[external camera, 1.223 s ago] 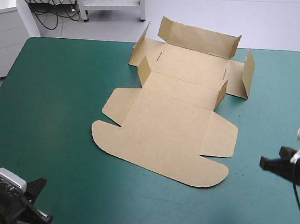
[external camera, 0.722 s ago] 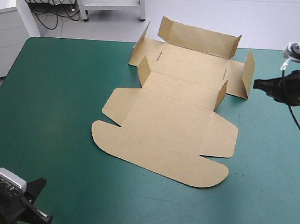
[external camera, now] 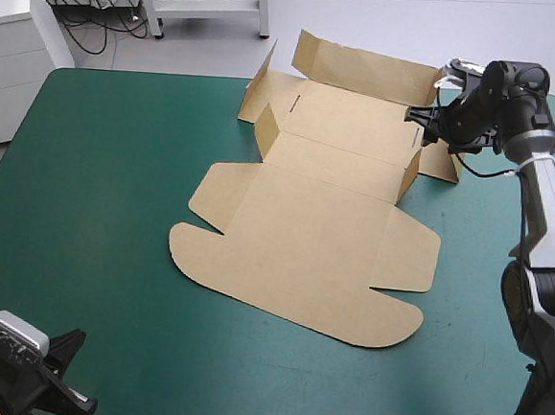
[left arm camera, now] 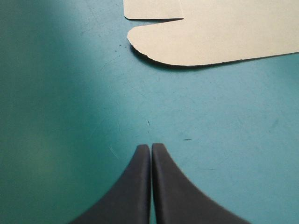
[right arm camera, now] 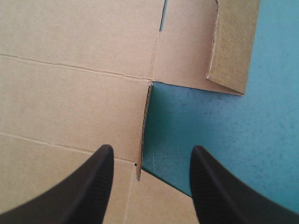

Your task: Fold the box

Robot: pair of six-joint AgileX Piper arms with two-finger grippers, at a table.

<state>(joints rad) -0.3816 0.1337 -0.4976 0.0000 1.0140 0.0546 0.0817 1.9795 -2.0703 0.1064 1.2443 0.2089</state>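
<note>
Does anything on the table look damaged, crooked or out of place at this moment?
Nothing looks torn or crushed. The box lies somewhat askew to the edges of the table, with its far flaps standing up. The right tool is open over the box's right side; the left tool is shut, short of the box.

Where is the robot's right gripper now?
High view: the right gripper is over the far right part of the brown cardboard box, near the teal-green table's far edge, jaws open above a raised flap.
</note>
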